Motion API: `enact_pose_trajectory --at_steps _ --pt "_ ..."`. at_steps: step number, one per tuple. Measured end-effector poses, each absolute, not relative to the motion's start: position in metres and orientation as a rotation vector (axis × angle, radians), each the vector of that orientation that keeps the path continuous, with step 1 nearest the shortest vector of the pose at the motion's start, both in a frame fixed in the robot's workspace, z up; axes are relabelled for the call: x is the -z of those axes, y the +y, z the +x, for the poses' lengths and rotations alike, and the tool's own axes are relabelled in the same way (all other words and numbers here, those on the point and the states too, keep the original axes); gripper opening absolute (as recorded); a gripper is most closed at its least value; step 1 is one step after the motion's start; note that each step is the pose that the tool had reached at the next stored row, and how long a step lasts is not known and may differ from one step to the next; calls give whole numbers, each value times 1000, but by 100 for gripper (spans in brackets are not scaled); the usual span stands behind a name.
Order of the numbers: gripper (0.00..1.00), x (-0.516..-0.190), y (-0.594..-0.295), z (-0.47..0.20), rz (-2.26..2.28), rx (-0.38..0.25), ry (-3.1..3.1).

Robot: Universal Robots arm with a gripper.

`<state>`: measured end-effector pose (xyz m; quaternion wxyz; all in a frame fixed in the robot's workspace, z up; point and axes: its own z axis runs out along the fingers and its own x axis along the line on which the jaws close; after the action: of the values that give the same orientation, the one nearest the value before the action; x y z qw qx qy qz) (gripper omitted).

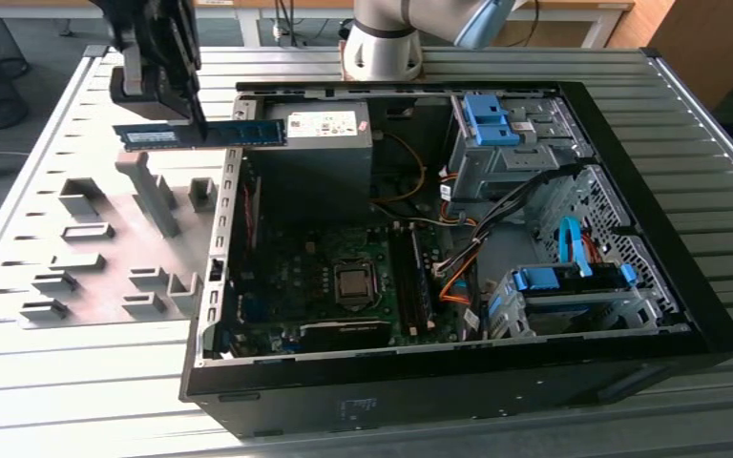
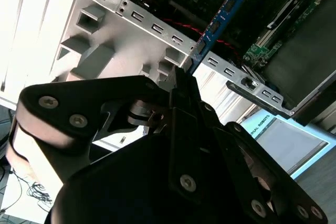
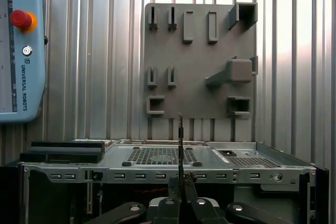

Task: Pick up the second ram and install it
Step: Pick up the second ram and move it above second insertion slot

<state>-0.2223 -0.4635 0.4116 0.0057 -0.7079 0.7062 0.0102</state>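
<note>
Silver ribbed aluminium table (image 1: 73,382) spreads under everything. On it lies the big black open-sided computer case (image 1: 469,401), with its dark green motherboard (image 1: 316,277) facing up inside.

Beside the case, on the exterior view's left, there's the flat grey holder plate (image 1: 99,258) with its raised plastic blocks. In the first wrist view the same plate (image 3: 197,56) sits beyond the case's metal edge.

Up above, the black two-fingered gripper (image 1: 198,119) hangs in the air, clamped on the second ram (image 1: 201,135), that long thin blue-green circuit-board stick with its black chips. It's gripped near its middle and held level. One end reaches out over the holder plate, the other points toward the grey power-supply box (image 1: 328,129) at the case's far corner.

The stick is high off the motherboard, well apart from it. In the first wrist view it shows edge-on (image 3: 180,145), a thin upright line pinched between the fingertips (image 3: 185,183). In the second wrist view it (image 2: 220,19) juts out past the gripper (image 2: 184,77) toward the case's perforated rim.
</note>
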Motion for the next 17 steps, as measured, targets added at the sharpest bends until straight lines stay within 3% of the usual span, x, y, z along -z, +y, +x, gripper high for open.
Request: enact_pose_trajectory --at_steps 17 --pt "14 -412 -463 -198 -2216 -32 2211"
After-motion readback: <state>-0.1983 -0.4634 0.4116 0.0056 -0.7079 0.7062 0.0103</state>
